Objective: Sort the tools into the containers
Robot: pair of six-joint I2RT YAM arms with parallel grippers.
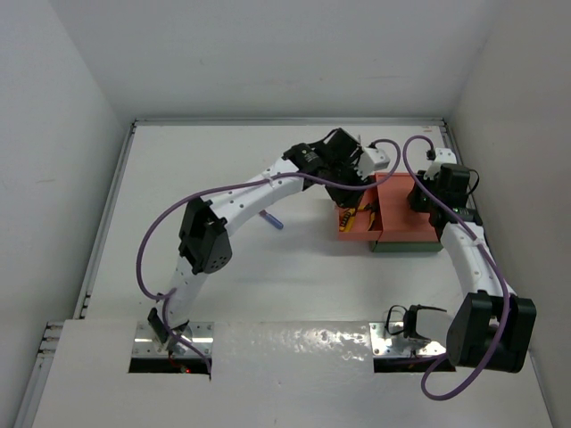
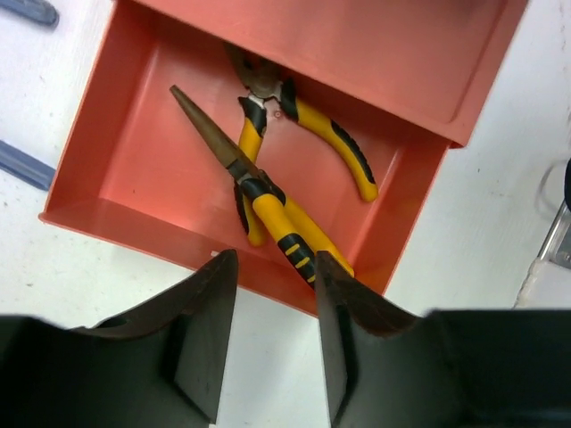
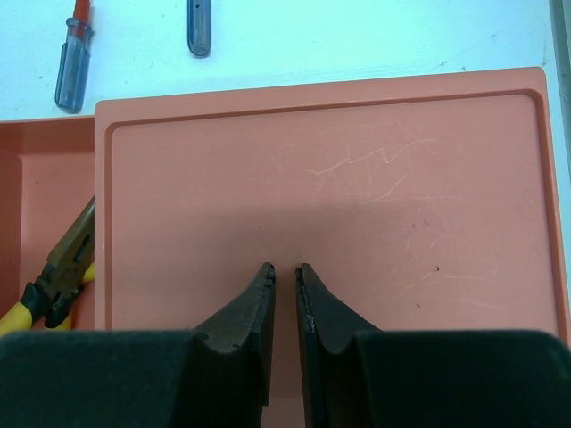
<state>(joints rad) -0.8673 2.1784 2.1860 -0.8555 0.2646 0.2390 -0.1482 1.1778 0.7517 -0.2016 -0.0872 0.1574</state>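
Left wrist: left end effector (image 2: 275, 260) wide over pliers (image 2: 303, 227) in orange tray (image 2: 116, 169); right end effector (image 3: 285, 269) narrow, empty.

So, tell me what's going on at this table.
Both pliers lie in the orange tray. The left gripper hangs open and empty above its near wall. The right gripper, nearly closed and empty, hovers over a flat orange panel beside it. Three screwdrivers lie outside on the table, not yet sorted.
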